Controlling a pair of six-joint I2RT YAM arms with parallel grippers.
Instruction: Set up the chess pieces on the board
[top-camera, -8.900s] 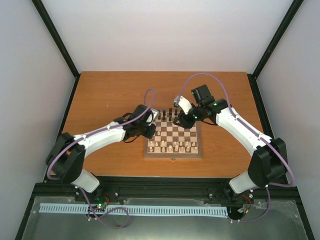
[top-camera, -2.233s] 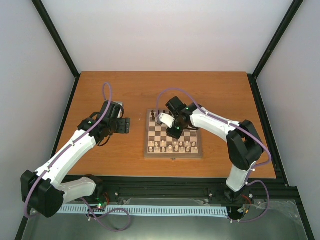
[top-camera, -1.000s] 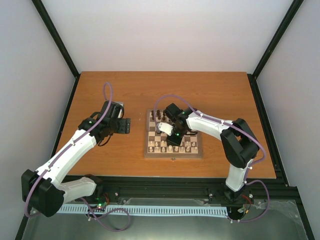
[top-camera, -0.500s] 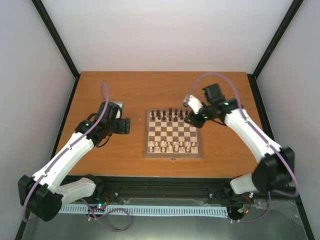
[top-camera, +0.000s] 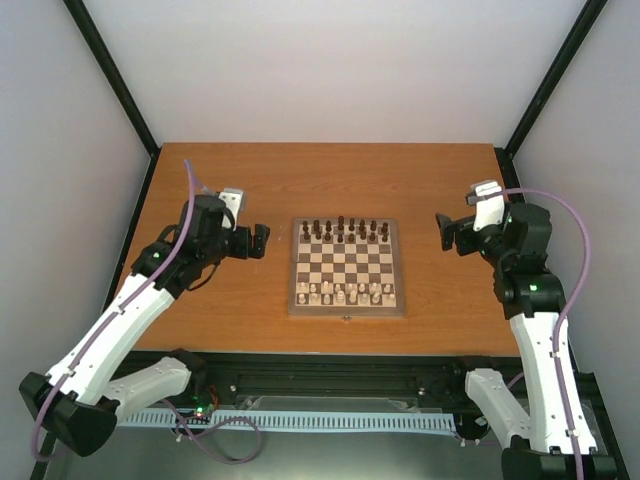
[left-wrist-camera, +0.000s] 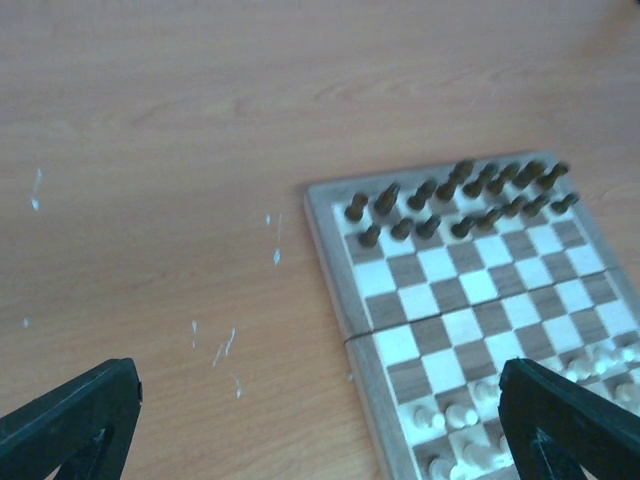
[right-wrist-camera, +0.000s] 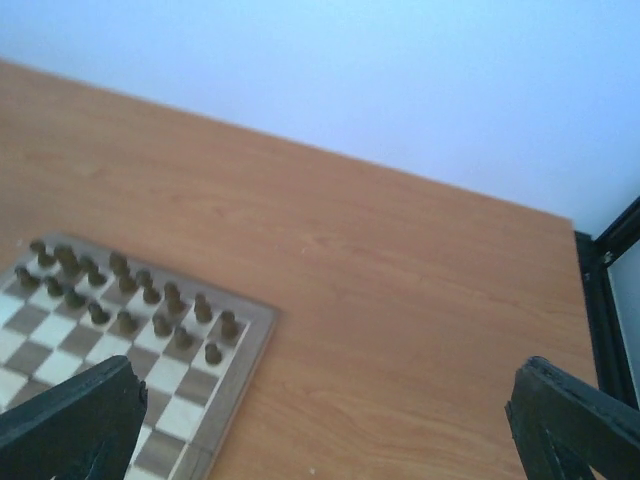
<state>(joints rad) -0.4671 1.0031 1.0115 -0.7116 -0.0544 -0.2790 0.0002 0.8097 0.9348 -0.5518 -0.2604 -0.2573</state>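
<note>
1. Chess pieces (top-camera: 330, 229) all stand on the board (top-camera: 347, 311): dark set (top-camera: 345, 230) in two rows along its far edge, cream set (top-camera: 346, 292) in two rows along its near edge, so setup looks done or nearly so.
2. Left gripper (top-camera: 260, 240) hangs left of the board, fingers wide apart, nothing between them.
3. Right gripper (top-camera: 444, 232) hangs right of the board, fingers apart too, empty.
4. Both sit well off the board, likely so no piece gets knocked.
5. Piece order is too small to check.
</note>
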